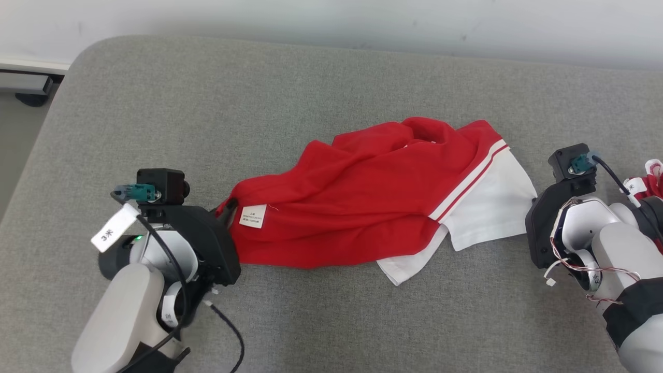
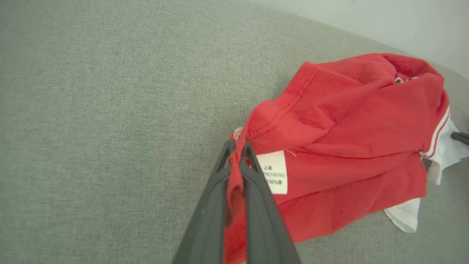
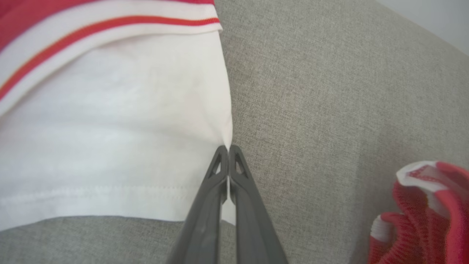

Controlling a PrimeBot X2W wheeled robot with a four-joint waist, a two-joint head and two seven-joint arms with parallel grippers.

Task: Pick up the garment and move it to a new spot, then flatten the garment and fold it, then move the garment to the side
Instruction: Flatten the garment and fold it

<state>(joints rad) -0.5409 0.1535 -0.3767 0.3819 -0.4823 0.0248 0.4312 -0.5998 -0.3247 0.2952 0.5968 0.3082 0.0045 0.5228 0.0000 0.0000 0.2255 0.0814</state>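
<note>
Firmly, left fingers [image 2: 261,214] and right fingers [image 3: 204,214] pinch opposite garment [image 1: 362,207] edges.

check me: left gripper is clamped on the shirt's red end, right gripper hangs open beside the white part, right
Not open: the right wrist view shows the right gripper shut on the white edge of the shirt. The left gripper does clamp its red end.

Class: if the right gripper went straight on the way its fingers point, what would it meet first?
The garment itself: the right gripper is shut on its white edge, so it would probably push straight into that cloth.
</note>
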